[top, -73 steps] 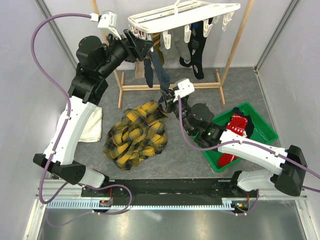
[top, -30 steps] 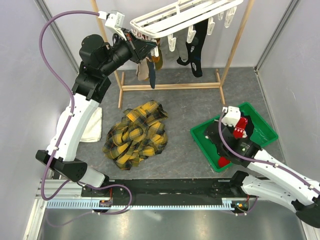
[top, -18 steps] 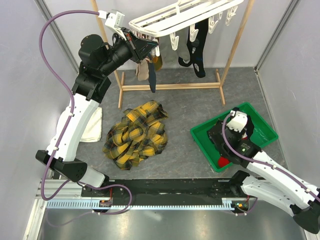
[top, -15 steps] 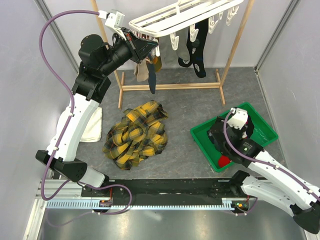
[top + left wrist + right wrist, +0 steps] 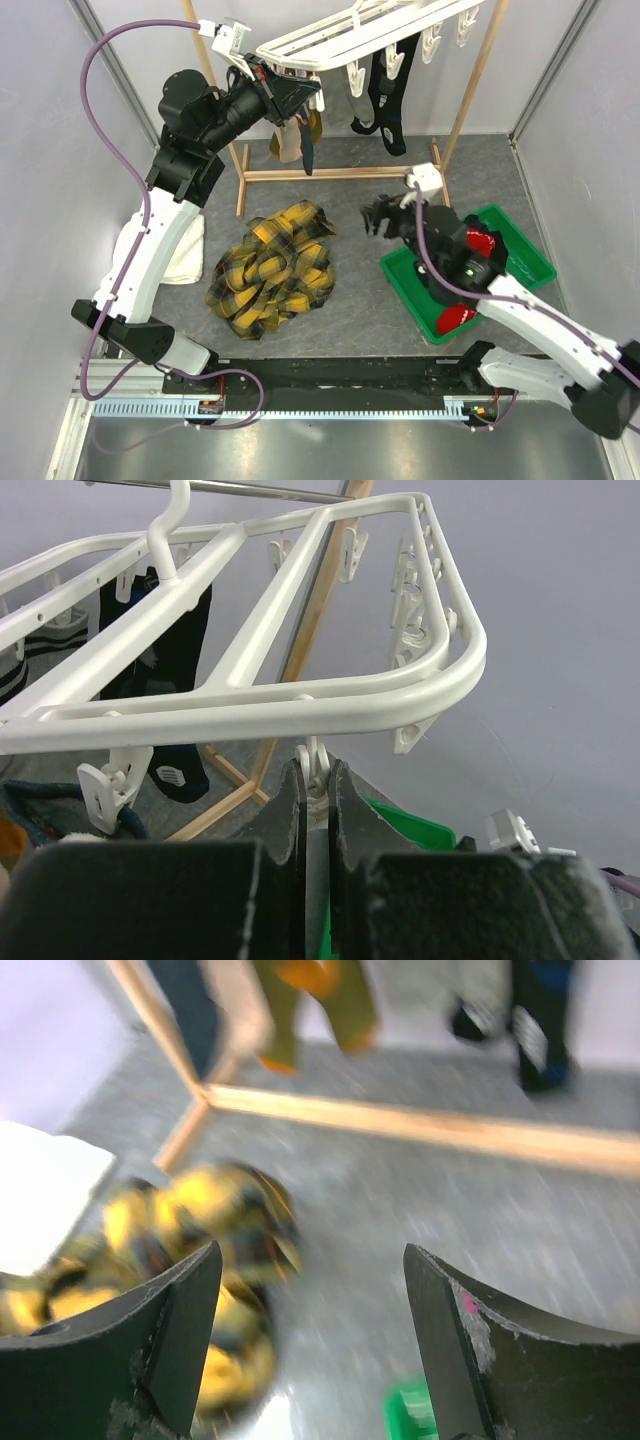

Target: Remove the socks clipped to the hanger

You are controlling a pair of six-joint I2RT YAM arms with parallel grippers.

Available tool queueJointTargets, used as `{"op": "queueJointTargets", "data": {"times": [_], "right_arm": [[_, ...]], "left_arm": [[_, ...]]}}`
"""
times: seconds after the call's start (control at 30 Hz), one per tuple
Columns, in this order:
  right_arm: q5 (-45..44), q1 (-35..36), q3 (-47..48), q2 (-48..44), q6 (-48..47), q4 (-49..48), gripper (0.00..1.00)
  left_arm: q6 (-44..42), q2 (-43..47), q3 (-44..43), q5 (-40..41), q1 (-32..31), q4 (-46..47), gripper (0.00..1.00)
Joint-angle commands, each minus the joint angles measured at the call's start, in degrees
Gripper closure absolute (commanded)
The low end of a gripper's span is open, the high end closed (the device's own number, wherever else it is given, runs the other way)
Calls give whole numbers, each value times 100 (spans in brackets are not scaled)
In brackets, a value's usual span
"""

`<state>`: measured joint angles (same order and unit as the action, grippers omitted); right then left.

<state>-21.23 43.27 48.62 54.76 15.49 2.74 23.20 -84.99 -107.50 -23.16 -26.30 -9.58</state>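
Hanger (image 5: 300, 712) hangs at the desk's far edge with socks (image 5: 388, 100) clipped beneath. Left gripper (image 5: 314, 782): jaws pinched almost shut on a clip (image 5: 312, 752) stem, steadying the frame. Right gripper (image 5: 310, 1258): jaws wide apart, empty, mid-desk. Recommended: raise it to one sock's toe, grip, and pull straight down.

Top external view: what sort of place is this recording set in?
Probably a walled-in lab test cell staged for laundry: plain grey panels around, a wooden pole frame with a white clip hanger of socks, and a green bin.
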Motion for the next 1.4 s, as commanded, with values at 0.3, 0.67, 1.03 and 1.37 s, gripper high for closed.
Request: {"op": "queueJointTargets", "data": {"times": [0.3, 0.67, 1.03, 1.37], "right_arm": [[1209, -2, 1773, 2906, -1678, -3850, 17], [1324, -11, 2749, 4208, -2216, -4335, 28], [1094, 6, 2706, 4131, -2129, -4326, 100], [999, 208, 2275, 3445, -2164, -4282, 100]], "left_arm": [[194, 123, -122, -233, -77, 282, 94], [273, 132, -104, -286, -103, 290, 95], [247, 193, 89, -233, -112, 273, 91], [-78, 597, 414, 399, -112, -34, 50]]}}
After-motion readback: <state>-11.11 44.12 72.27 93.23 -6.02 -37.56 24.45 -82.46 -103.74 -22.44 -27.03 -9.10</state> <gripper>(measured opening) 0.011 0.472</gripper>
